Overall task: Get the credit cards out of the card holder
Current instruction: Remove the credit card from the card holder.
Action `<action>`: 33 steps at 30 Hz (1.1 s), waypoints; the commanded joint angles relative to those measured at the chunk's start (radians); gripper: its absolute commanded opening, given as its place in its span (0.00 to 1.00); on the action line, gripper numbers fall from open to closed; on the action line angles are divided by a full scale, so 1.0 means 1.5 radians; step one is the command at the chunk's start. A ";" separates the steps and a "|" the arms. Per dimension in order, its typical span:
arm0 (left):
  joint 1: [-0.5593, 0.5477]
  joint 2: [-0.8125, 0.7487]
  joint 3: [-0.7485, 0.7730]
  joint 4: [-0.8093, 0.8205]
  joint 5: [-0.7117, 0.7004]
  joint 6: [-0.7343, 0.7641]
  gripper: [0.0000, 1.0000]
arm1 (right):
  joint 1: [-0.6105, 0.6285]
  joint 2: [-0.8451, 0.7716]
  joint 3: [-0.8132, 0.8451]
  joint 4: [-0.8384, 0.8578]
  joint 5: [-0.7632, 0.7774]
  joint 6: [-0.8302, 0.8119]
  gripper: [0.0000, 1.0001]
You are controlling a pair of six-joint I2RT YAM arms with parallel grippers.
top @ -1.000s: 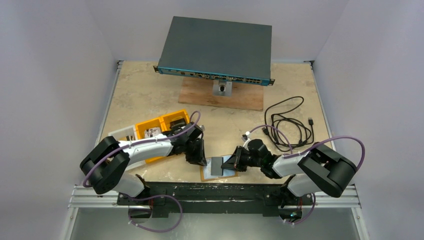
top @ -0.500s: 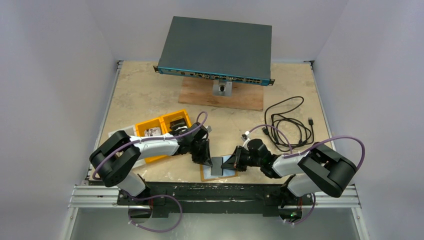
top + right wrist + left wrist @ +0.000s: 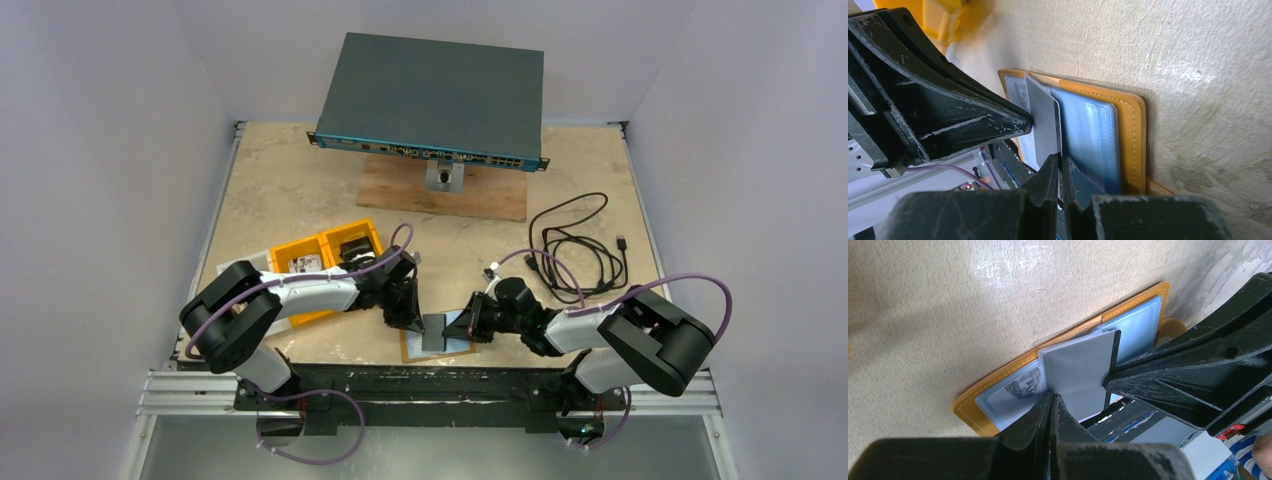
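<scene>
left wrist view: i see the left gripper (image 3: 1050,399) with its fingers pressed together on the lower corner of a grey credit card (image 3: 1078,370).
right gripper (image 3: 1059,162): also closed, with an edge of the same card pinched between its two fingers, opposite the left one.
card position: over the clear sleeves of the open card holder (image 3: 1140,322).
card holder: flat on the table (image 3: 300,190), near the front edge, between both arms.
surface: beige, marble-like; yellow tray (image 3: 330,240) at left, black cable (image 3: 580,245) at right, network switch (image 3: 435,95) on a wooden board (image 3: 480,195) at the back.
room: plain white walls (image 3: 100,150) on three sides.
</scene>
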 commanded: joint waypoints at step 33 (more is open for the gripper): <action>-0.001 0.036 0.005 -0.097 -0.072 0.004 0.00 | -0.017 -0.035 -0.038 -0.028 0.034 -0.004 0.03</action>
